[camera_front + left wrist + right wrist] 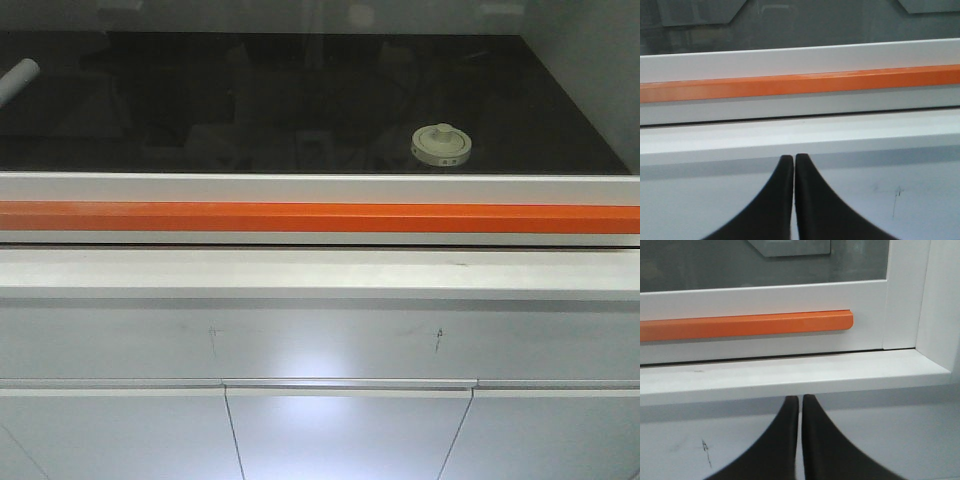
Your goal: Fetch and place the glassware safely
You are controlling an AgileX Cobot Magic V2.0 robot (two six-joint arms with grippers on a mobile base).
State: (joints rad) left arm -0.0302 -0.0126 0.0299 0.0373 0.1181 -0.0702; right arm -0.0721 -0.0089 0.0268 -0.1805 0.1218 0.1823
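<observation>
The glassware [440, 144], a squat jar under a cream-white lid with a central knob, stands on the dark surface behind the glass sash, right of centre in the front view. Neither gripper appears in that view. My left gripper [794, 158] is shut, its black fingers pressed together with nothing between them, just below the white sill [800, 137]. My right gripper [801, 399] is shut too, empty, under the sill [790, 377] near the right end of the orange handle bar [745, 326].
A long orange handle bar [320, 217] runs across the white sash frame [320, 187]. A white cylindrical tube [16, 80] lies at the far left inside. White cabinet doors [345, 435] sit below the sill. The right frame post [935, 300] bounds the opening.
</observation>
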